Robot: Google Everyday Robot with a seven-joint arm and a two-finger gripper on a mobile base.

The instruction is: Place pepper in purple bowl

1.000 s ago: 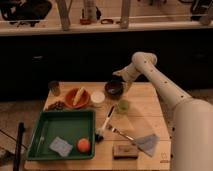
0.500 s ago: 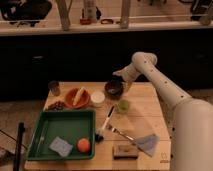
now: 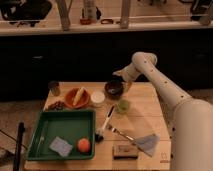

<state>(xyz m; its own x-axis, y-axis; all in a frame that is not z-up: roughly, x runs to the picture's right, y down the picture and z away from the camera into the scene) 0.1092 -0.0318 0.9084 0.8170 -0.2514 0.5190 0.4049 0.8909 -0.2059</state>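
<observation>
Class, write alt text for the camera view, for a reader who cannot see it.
A white robot arm reaches from the right across a wooden table, its tool just above a small, very dark purple bowl at the far edge. Left of it sit a small white round container and a wider orange bowl; a green plastic tray lies in front.

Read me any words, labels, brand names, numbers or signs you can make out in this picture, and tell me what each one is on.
No text can be read anywhere.
The small mark at the table's front right corner is too blurred to read.
The purple bowl, orange bowl, white container and green tray show no lettering.
The gripper sits just above the purple bowl and shows no label.
</observation>
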